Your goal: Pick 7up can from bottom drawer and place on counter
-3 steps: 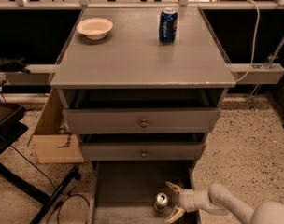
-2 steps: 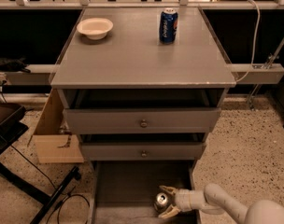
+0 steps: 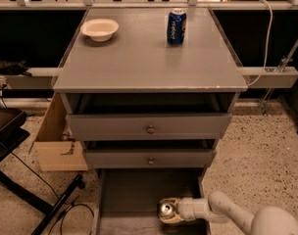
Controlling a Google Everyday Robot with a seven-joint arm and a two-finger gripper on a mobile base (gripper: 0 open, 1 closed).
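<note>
Reaching in from the lower right corner of the frame, the robot's pale arm (image 3: pixel 227 213) lies low over the open bottom drawer (image 3: pixel 134 190), which stands pulled out at the bottom centre. The pincer (image 3: pixel 166 211) sits at the drawer's right side, near its front. Between its yellowish fingers (image 3: pixel 169 200) is the 7up can (image 3: pixel 164 209), shiny metal top turned towards the viewer. One finger shows above the can and one below it, and the pincer appears to be pinching the can, though the dim light down there makes the contact hard to judge. Whether the can rests on the drawer floor or is lifted just off it cannot be told. The rest of the drawer's flat grey floor shows bare to the left of the can.

Above it, the middle drawer (image 3: pixel 114 158) and the top drawer (image 3: pixel 110 126) each carry a small round knob at the centre, and each stands a little way out from the cabinet. The counter surface (image 3: pixel 149 62) fills the upper middle of the frame. On it a pale bowl (image 3: pixel 99 29) sits at the upper left and a blue Pepsi can (image 3: pixel 176 27) stands upright at the upper right, the two well apart. A cardboard box (image 3: pixel 58 143) rests on the speckled floor (image 3: pixel 259 151) against the cabinet's left side, and a black stand (image 3: pixel 41 202) crosses the lower left corner.
</note>
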